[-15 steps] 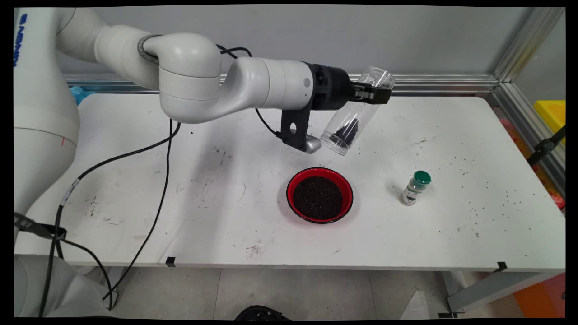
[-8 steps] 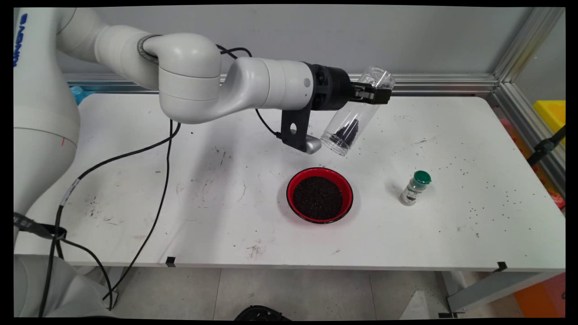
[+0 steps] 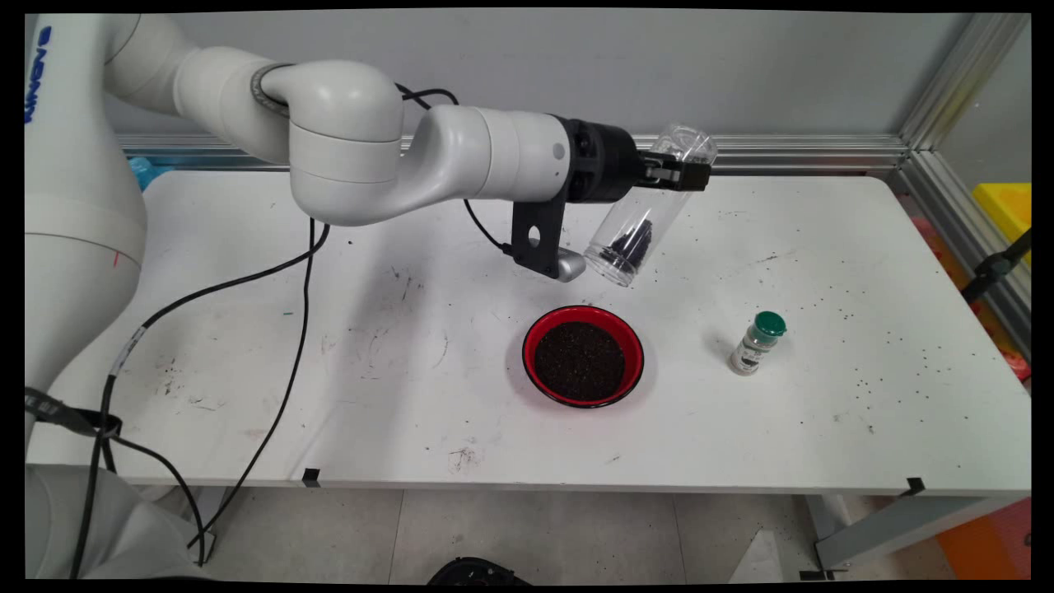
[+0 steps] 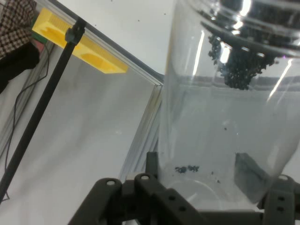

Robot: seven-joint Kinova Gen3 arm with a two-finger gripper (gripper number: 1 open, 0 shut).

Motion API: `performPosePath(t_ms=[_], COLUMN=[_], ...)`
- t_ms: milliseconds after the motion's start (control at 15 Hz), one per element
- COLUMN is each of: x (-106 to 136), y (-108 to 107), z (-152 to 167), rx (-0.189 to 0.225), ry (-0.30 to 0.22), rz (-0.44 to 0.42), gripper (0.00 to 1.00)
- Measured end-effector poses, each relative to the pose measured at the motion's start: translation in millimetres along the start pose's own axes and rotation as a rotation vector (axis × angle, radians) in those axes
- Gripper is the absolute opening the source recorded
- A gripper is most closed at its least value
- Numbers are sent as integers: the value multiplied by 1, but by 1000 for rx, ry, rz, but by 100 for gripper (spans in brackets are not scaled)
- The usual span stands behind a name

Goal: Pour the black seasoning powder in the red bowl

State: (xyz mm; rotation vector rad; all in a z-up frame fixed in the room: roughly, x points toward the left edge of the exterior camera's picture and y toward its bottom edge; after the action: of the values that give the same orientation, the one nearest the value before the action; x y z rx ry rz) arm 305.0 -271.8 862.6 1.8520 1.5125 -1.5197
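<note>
Barely anything has shifted over the last second: my gripper (image 3: pixel 677 171) has stayed in place, still pinching the clear jar (image 3: pixel 641 224), which hangs tilted mouth-down above and behind the red bowl (image 3: pixel 584 356) of dark grains. My worry is aim, since the mouth sits beyond the bowl's far rim, so the dark clump left inside could spill onto the white table (image 3: pixel 823 428). I have open tabletop left of the bowl; the green-capped shaker (image 3: pixel 757 343) stands well apart to its right.
</note>
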Motion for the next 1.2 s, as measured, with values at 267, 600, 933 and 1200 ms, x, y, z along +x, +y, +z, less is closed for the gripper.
performPosePath(t_ms=[267,600,933,1200], x=[0,-1,-3,-6], y=[1,5,10,13], z=[0,0,1,3], rx=[-5,-21,-45,-59], ry=[4,14,32,47], rz=[-14,-70,-160,-221], gripper=[0,0,0,0])
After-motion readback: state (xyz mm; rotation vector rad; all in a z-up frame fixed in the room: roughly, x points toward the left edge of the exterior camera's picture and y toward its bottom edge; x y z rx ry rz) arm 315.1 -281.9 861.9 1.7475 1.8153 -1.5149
